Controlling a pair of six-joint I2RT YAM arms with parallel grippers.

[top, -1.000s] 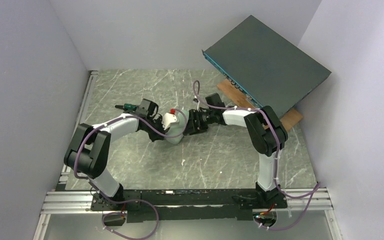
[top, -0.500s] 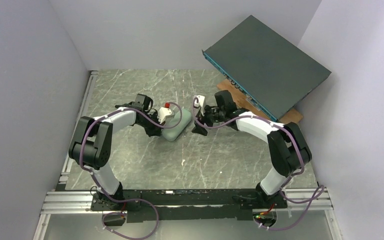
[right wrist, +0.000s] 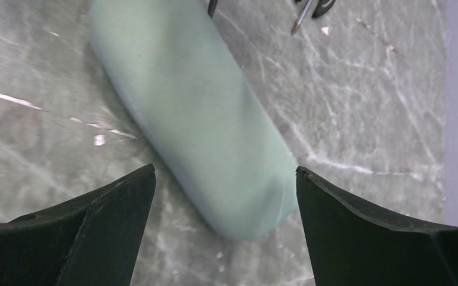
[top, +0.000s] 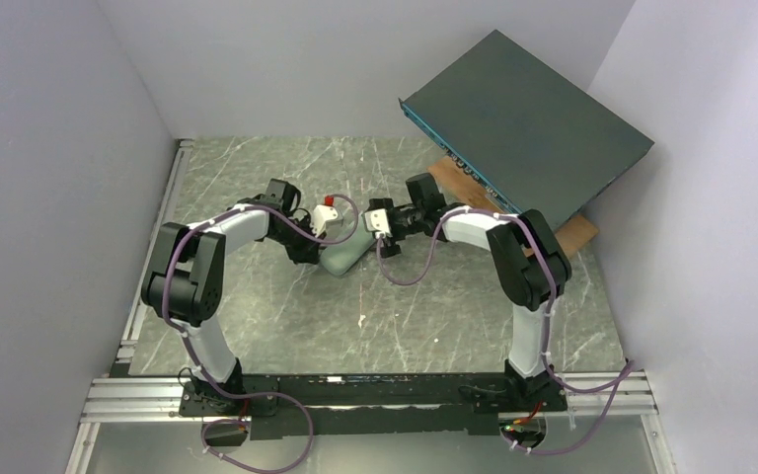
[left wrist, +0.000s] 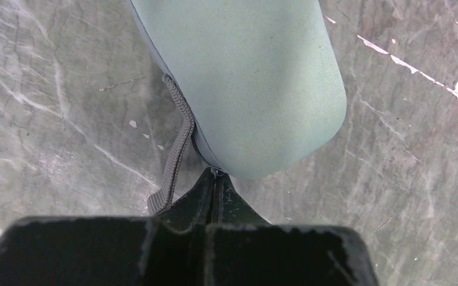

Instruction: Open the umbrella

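The umbrella is not showing, probably sitting inside the green case [left wrist: 244, 77] on the surface [left wrist: 405, 179]; left jaws are pinching shut at its zip [left wrist: 216, 172]; right jaws are gaping astride it; unbraced, the case risks sliding.

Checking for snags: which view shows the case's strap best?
Left wrist: the strap lies along the case's seam, beside the shut left gripper. Top view shows the case too small; right wrist shows its body, no clear strap.
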